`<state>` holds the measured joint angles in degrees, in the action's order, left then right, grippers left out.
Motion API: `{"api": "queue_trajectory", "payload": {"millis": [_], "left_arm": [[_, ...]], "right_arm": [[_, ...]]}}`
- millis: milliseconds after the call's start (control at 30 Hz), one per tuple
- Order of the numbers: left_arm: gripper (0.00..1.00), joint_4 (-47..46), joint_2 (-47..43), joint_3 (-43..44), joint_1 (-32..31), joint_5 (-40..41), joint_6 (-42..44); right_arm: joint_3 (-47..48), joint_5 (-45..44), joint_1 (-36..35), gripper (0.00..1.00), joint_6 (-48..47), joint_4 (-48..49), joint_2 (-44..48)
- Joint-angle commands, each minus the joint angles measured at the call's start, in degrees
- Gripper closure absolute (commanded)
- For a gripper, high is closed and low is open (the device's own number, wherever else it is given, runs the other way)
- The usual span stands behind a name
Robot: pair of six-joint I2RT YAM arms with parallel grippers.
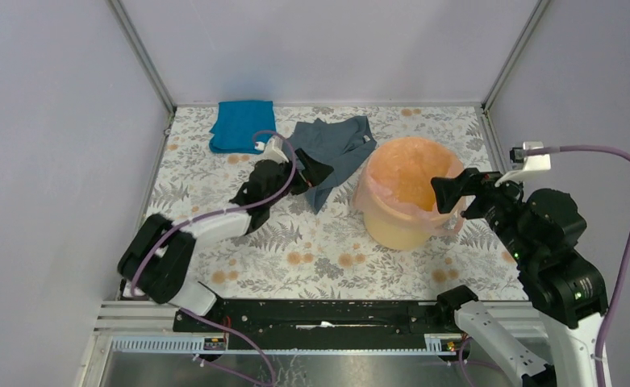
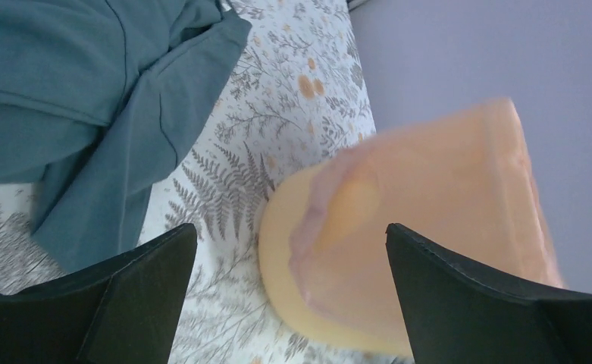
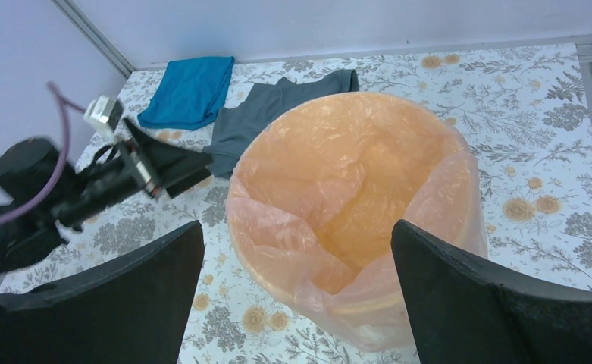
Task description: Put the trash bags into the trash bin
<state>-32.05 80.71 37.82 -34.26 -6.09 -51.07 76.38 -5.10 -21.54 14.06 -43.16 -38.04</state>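
Observation:
The yellow-orange trash bin stands upright right of centre on the floral table. The pale-pink trash bag lines its inside and drapes over the rim, loosely folded at the near side. My left gripper is open and empty, left of the bin over the grey garment's edge. In the left wrist view the bin and the bag lie between and beyond the open jaws. My right gripper is open and empty, above the bin's right rim. The right wrist view looks down into the bin.
A grey-blue garment lies left of the bin, also in the left wrist view and the right wrist view. A bright blue folded cloth lies at the back left. Grey walls enclose the table on three sides.

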Motion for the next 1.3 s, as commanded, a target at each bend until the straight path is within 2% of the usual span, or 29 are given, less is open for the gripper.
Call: {"api": "queue_trajectory", "payload": {"millis": [0, 67, 233, 467, 667, 800, 1100, 1200, 1267], "left_arm": [[0.01, 1.24, 12.62, 11.9, 1.96, -5.08, -15.03], [0.01, -3.16, 18.22, 15.66, 1.66, -6.33, -18.47], [0.01, -1.89, 28.81, 25.99, -2.65, -3.91, -25.59], [0.02, -8.12, 33.91, 25.02, -13.42, 2.67, -35.54], [0.01, -10.15, 37.84, 27.99, -18.65, 5.83, -41.17], [0.01, -9.17, 39.87, 31.44, -22.69, 10.38, -42.53], [0.01, -7.66, 45.88, 40.82, -27.39, 9.21, -42.77], [0.01, -5.82, 45.35, 42.92, -27.08, 7.87, -38.51], [0.01, -2.43, 41.42, 40.79, -25.83, 10.4, -35.27]], "right_arm": [[-0.71, 0.8, -0.43, 0.0, -2.14, -1.57, 2.07], [-0.71, 0.36, -0.43, 0.0, -2.15, -2.46, 3.01], [-0.55, -0.36, -0.43, 0.01, -1.62, -4.54, 5.13], [-0.3, -0.18, -0.43, 0.0, 0.06, -6.7, 7.29], [-0.74, -0.66, -0.43, 0.0, 0.02, -7.24, 8.6], [-0.53, -0.84, -0.37, 0.0, 0.08, -7.52, 9.79], [0.91, -1.17, -0.39, 0.0, -0.18, -8.43, 11.05], [0.97, -1.05, -0.43, 0.0, 0.07, -8.47, 11.53], [0.88, -1.11, -0.4, 0.0, 0.1, -8.67, 11.78]]}}
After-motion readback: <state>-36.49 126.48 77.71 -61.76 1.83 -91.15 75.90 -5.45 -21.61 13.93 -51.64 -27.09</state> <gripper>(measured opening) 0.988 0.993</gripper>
